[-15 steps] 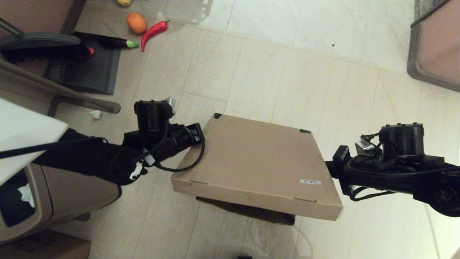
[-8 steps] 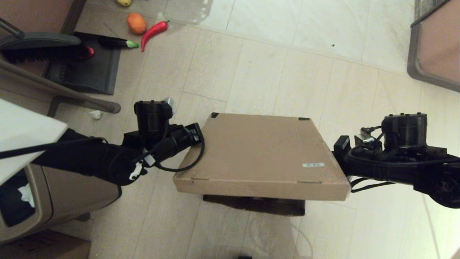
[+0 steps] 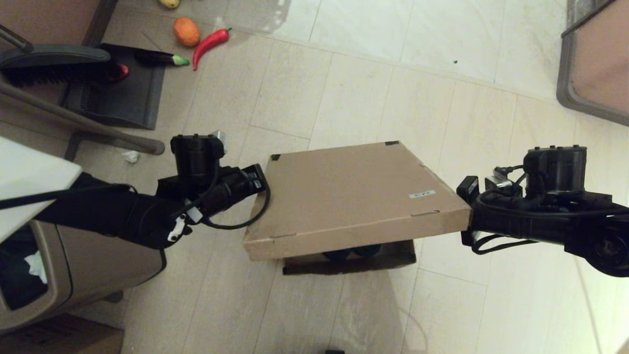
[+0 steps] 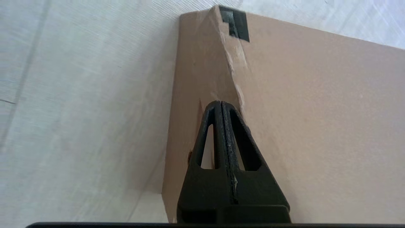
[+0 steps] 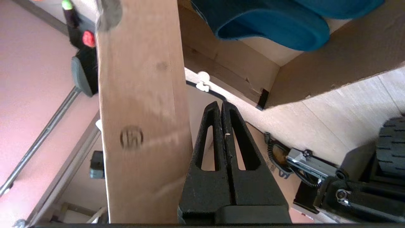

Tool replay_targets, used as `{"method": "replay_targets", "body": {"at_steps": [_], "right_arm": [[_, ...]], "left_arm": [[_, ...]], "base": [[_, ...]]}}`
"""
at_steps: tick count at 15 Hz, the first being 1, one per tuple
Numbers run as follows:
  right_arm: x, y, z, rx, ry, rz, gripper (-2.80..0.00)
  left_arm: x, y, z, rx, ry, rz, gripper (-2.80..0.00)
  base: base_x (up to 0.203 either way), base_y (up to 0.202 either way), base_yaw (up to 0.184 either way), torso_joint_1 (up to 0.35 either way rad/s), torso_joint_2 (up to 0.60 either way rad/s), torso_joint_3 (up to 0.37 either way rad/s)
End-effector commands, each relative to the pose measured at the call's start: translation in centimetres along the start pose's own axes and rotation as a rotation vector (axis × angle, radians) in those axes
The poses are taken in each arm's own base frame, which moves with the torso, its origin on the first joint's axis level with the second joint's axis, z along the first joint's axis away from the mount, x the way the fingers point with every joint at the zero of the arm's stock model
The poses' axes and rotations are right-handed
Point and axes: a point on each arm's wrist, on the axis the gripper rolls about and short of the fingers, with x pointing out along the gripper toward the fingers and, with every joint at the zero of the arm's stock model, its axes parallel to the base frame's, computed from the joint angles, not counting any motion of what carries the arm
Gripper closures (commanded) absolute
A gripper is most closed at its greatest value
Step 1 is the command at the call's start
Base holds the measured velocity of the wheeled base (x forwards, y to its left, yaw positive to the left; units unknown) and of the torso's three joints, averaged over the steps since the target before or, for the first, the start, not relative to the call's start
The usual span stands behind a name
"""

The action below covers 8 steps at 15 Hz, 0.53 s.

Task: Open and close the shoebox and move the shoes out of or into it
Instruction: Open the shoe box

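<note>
cardboard lid: the shoebox (image 3: 354,191) lid is rising on its right side; you are seeing its near right corner higher than a second ago, and a gap is opening beneath the front edge.
lid motion: the far edge with the two black tape corners (image 3: 392,143) is lifted too, so you are watching the lid come up as a whole, tilted higher on the right.
shoes: the blue slippers (image 5: 272,22) are sitting inside the base; in the head view a sliver of blue (image 3: 351,254) is now peeking out under the lid.
right gripper: the right gripper (image 5: 221,106) is pushing up from under the lid's right edge, fingers pressed together and gripping nothing.
left gripper: the left gripper (image 4: 220,104) is resting its tip against the lid's left side wall, fingers likewise pressed together with nothing between them; it has drifted slightly to the left.
box position: the shoebox is sitting on the tiled floor (image 3: 373,73) between your two arms.
meaning: you are partway through opening, and the shoes are not reachable yet.
bystanders: the trash bin (image 3: 73,275) and the red chilli (image 3: 210,43) are lying well apart from the work.
</note>
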Motion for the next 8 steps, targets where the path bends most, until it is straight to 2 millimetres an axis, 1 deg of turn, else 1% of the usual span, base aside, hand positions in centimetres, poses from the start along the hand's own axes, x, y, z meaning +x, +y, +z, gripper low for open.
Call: {"method": "replay_targets", "body": {"at_steps": [1, 5, 8], "right_arm": [[-0.1, 0.4, 0.0, 0.001, -0.001, 0.014, 0.00], [-0.4, 1.6, 0.2, 0.057, -0.009, 0.053, 0.00], [-0.5, 2.7, 0.4, 0.044, -0.013, 0.080, 0.00]], "left_arm": [[-0.2, 0.6, 0.7, -0.008, -0.022, 0.015, 0.00], [-0.5, 2.4, 2.0, -0.018, -0.056, 0.058, 0.00], [-1.0, 3.6, 3.3, -0.026, -0.096, 0.087, 0.00]], "base": [[0.000, 0.000, 0.000, 0.000, 0.00, 0.000], [0.000, 0.000, 0.000, 0.000, 0.00, 0.000], [0.000, 0.000, 0.000, 0.000, 0.00, 0.000]]}}
